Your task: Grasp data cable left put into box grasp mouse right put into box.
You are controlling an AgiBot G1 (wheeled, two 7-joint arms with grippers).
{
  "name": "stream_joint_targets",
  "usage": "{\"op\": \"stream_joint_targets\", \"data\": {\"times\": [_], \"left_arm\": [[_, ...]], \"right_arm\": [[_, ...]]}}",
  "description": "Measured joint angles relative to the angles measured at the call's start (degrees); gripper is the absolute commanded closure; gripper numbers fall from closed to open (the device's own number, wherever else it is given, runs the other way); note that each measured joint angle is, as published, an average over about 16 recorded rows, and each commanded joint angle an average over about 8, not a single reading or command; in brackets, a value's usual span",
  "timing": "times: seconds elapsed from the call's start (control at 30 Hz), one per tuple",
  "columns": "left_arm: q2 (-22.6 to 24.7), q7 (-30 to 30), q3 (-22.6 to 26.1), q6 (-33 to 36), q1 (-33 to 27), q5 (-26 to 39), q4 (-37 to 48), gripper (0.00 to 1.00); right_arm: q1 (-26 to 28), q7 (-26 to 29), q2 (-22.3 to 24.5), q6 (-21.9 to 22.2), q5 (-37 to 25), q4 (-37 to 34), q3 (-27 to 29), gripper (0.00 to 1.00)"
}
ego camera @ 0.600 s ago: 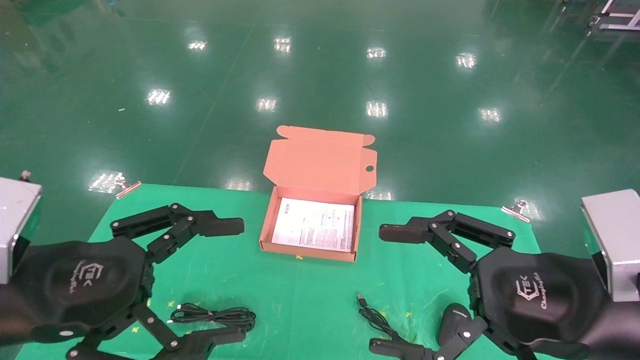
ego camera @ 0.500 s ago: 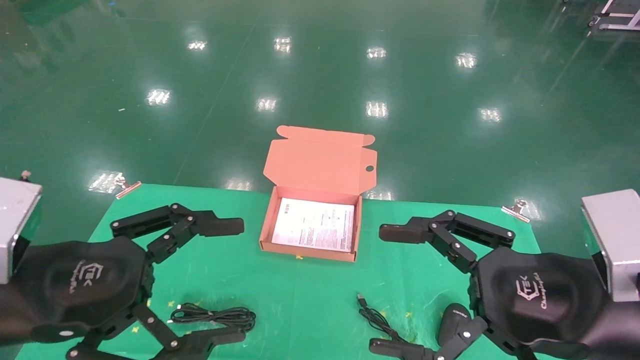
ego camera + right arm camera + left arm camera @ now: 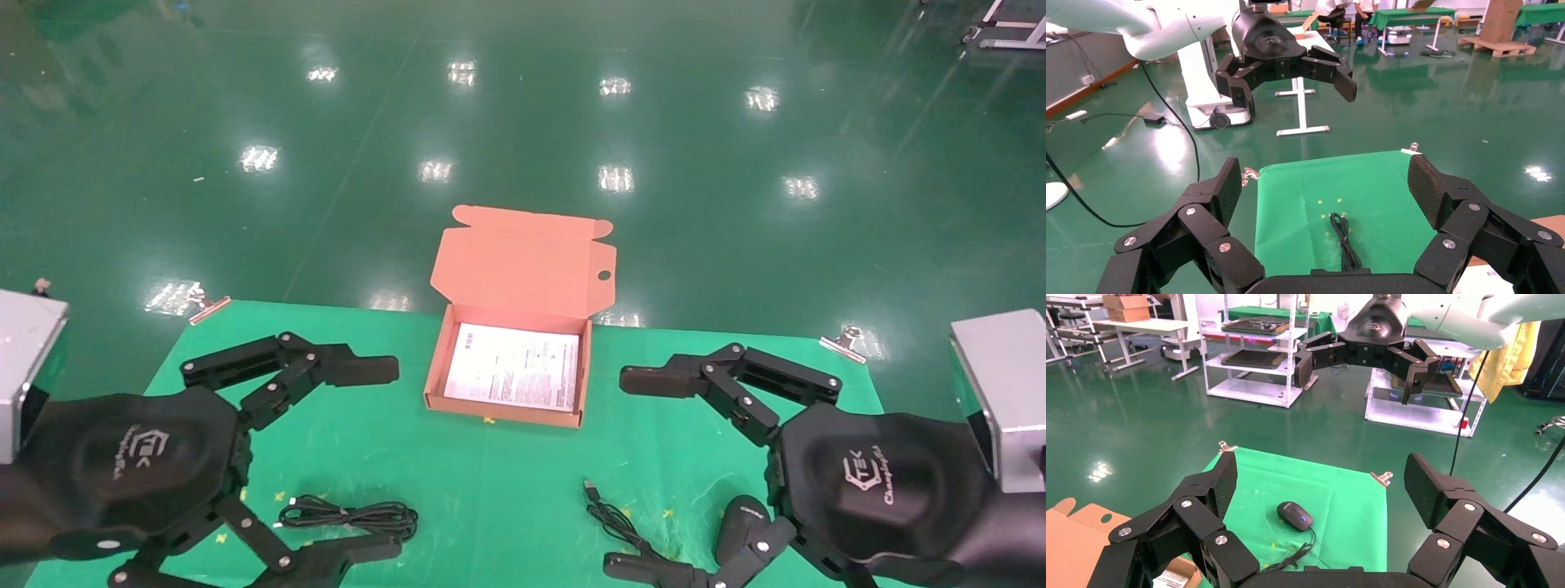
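The salmon-orange box (image 3: pixel 500 415) stands open at the table's far middle, lid flap raised, with a white leaflet (image 3: pixel 513 375) lying inside. The looped black data cable (image 3: pixel 351 516) lies at the near left, between the spread fingers of my open left gripper (image 3: pixel 372 461), which hovers above it. The black mouse (image 3: pixel 738 523) rests at the near right with its cord (image 3: pixel 613 523) trailing left, partly under my open right gripper (image 3: pixel 633 474). In the left wrist view the mouse (image 3: pixel 1294 515) shows beyond the left gripper (image 3: pixel 1322 484). In the right wrist view the data cable (image 3: pixel 1343 242) shows beyond the right gripper (image 3: pixel 1324 184).
A green cloth (image 3: pixel 490 482) covers the table, held by metal clips (image 3: pixel 208 306) at its far corners. Shiny green floor lies beyond the table's edges. Shelving racks (image 3: pixel 1251 349) stand far off.
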Motion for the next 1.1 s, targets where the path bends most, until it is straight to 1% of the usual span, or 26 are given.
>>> {"op": "stream_joint_targets", "data": {"times": [0.2,0.37,0.47,0.6,0.83,1.1], "left_arm": [[-0.06,-0.18,0.25,-0.02,-0.17,0.52,-0.12,0.00],[-0.18,-1.14,1.17,0.09,-0.79,2.12,-0.19,0.00],[-0.22,-2.11,2.25,0.51,-1.67,3.93,-0.14,0.00],[-0.09,-3.69,4.56,1.58,-3.72,7.78,-0.01,0.00],[1.00,-6.34,11.48,3.93,-9.94,17.44,0.39,0.00],[3.63,-6.83,23.17,5.14,-19.15,31.68,0.19,0.00]], "right_arm": [[0.07,-0.04,0.10,-0.01,-0.26,0.12,-0.06,0.00],[0.51,-0.50,0.54,-0.33,-1.74,0.68,-0.46,0.00],[1.19,-1.46,0.98,-0.90,-3.79,1.25,-0.96,0.00],[3.28,-3.89,1.42,-1.87,-8.59,2.18,-2.61,0.00],[9.23,-11.12,1.14,-3.69,-19.83,3.47,-8.57,0.00],[16.61,-20.01,-0.95,-3.97,-32.31,3.89,-18.21,0.00]]}}
